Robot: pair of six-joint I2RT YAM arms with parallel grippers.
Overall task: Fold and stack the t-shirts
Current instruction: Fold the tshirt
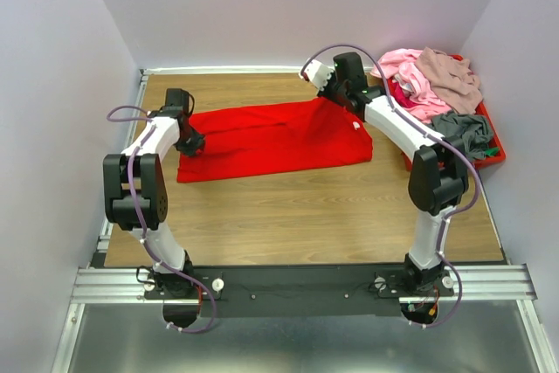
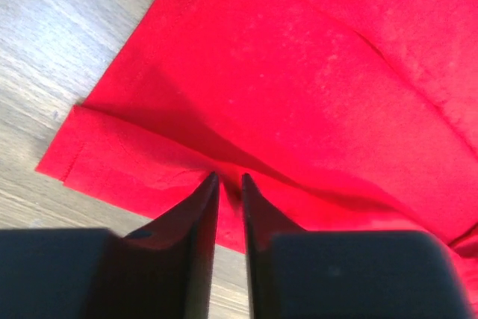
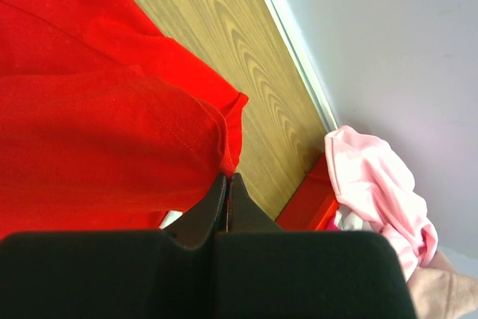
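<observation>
Jaws seemingly pinch red t-shirt [image 1: 271, 139]; contact partly hidden.

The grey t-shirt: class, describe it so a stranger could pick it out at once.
Find the red tray at the right edge of the wooden table, heaped with crumpled shirts. The grey t-shirt lies at the heap's near end. It alone is dark grey; its neighbours are a pink shirt and a beige shirt.

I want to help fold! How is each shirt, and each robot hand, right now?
red t-shirt: spread on the table, pinched at its right end.
left gripper: opening at red t-shirt.
right gripper: shut on red t-shirt.
pink t-shirt: crumpled in the tray.
mauve-beige t-shirt: crumpled.
grey t-shirt: crumpled.
</observation>
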